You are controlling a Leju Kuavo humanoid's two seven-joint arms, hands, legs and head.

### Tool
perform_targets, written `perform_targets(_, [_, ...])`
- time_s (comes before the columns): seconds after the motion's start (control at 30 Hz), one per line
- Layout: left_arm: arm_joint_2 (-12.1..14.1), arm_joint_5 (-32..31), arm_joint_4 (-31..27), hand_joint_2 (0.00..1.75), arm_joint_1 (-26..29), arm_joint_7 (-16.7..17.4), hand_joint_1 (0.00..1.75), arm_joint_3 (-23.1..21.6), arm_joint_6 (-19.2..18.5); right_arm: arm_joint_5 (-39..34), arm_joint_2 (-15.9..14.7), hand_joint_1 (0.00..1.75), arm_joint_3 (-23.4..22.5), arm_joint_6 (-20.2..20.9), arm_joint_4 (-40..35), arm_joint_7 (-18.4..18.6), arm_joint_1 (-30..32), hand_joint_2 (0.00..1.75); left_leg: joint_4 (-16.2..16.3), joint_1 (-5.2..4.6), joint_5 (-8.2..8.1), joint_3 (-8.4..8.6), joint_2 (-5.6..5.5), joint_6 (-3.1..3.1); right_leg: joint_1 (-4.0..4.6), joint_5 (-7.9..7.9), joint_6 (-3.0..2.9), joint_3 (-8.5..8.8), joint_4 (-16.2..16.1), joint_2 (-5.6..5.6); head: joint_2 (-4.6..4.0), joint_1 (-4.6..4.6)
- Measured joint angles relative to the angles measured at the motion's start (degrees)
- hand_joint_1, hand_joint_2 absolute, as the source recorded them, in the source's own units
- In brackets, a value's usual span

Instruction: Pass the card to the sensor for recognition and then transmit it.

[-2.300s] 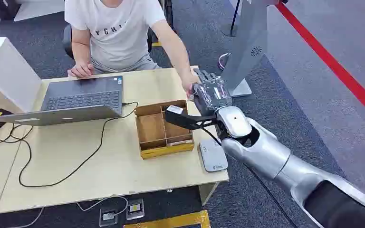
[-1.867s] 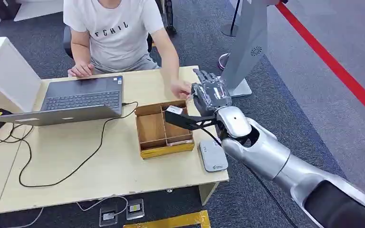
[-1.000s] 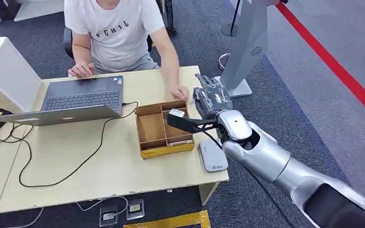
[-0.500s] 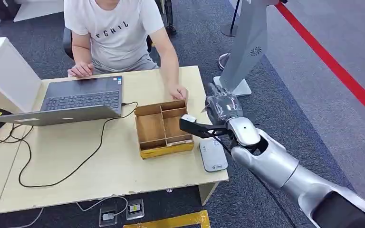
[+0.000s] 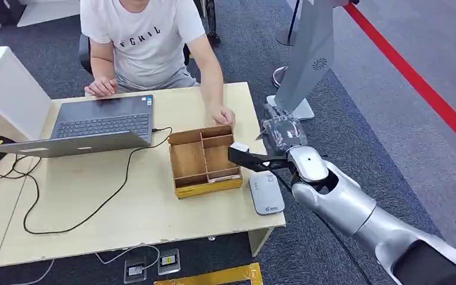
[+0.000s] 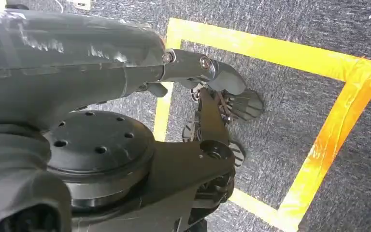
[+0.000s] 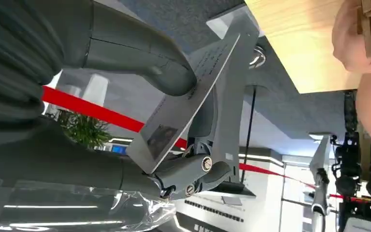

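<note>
Pinching the card point(image 7: 183, 101) between thumb and darker fingers, the right hand point(image 5: 280, 132) hangs off the table's point(image 5: 154, 208) right edge, just beyond the grey sensor pad point(image 5: 266, 193) (which lies flat beside the wooden tray point(image 5: 204, 160)). A person's hand point(image 5: 221, 114) rests on the table behind the tray, near a laptop point(image 5: 98, 124). The left hand point(image 6: 222, 101) hangs over carpet, fingers loosely spread, holding nothing.
</note>
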Motion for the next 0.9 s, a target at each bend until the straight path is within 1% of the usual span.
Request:
perform_targets(0.37, [0.02,-0.02,0.0,0.0,0.0,0.0,0.0,0.0,-0.11,0.09,-0.11,1.75,-0.02,0.96,-0.22,0.13,0.18,1.75,0.0,0.0,0.0,0.0,0.0,0.0,0.0,0.0,0.0,0.0,0.0,0.0,0.0,0.0])
perform_targets(0.57, [0.02,0.02,0.0,0.0,0.0,0.0,0.0,0.0,-0.13,0.7,-0.04,1.75,0.24,1.44,-0.22,-0.04,1.53,1.75,0.0,0.0,0.0,-0.01,0.0,0.0,0.0,0.0,0.0,0.0,0.0,0.0,0.0,0.0])
perform_targets(0.9, [0.02,0.37,-0.02,0.0,0.0,0.0,0.0,0.0,-0.13,-0.07,-0.07,1.75,0.48,0.85,-0.2,-1.18,4.22,1.75,-0.01,0.0,0.0,-0.01,0.0,0.0,0.0,0.0,0.0,0.0,0.0,0.0,0.0,0.0])
